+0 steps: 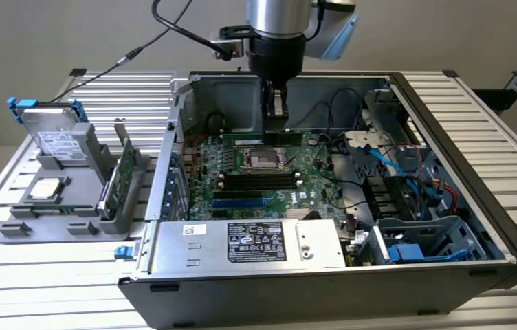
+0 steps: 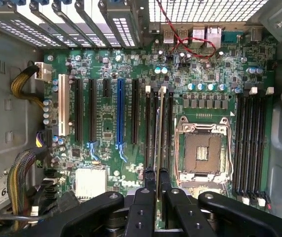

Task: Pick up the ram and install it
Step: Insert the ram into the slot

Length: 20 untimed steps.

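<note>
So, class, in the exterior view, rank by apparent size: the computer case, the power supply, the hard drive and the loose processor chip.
1. computer case
2. power supply
3. hard drive
4. processor chip
The power supply is nearer the camera, yet clearly outsizes the drive.

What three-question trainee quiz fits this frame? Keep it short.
1. True or false: the fingers are shut on the ram.
2. Relative to the case, the hard drive stands: A) inside; B) outside, in the grey rack; C) on top.
3. The ram hangs over memory slots next to which socket?
Key: 1 true; 2 B; 3 the CPU socket.
</note>
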Motion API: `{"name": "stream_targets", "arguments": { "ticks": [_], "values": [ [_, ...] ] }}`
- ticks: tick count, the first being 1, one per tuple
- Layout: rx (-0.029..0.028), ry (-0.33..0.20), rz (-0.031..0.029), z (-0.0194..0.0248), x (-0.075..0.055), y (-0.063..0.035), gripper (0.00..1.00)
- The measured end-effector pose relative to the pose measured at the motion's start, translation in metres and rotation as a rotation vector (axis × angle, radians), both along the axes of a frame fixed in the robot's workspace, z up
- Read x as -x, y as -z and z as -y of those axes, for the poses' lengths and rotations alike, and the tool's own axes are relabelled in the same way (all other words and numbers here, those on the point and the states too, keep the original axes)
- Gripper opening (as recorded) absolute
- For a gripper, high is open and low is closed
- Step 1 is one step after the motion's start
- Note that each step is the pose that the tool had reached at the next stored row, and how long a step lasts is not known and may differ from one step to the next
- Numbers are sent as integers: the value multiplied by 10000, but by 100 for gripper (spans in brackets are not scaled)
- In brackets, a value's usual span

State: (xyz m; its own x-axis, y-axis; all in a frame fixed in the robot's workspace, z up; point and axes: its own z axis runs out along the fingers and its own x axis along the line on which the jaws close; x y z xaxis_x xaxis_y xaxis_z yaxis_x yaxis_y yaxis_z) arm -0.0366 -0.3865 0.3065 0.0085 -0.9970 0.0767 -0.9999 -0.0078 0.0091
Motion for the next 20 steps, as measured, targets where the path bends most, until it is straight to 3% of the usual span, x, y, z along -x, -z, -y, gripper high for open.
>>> {"name": "stream_targets", "arguments": {
  "ticks": [16,20],
  "values": [
    [-1,1,-1,-1,7,292,13],
    [0,0,-29,-1,9,364,13]
  ]
}}
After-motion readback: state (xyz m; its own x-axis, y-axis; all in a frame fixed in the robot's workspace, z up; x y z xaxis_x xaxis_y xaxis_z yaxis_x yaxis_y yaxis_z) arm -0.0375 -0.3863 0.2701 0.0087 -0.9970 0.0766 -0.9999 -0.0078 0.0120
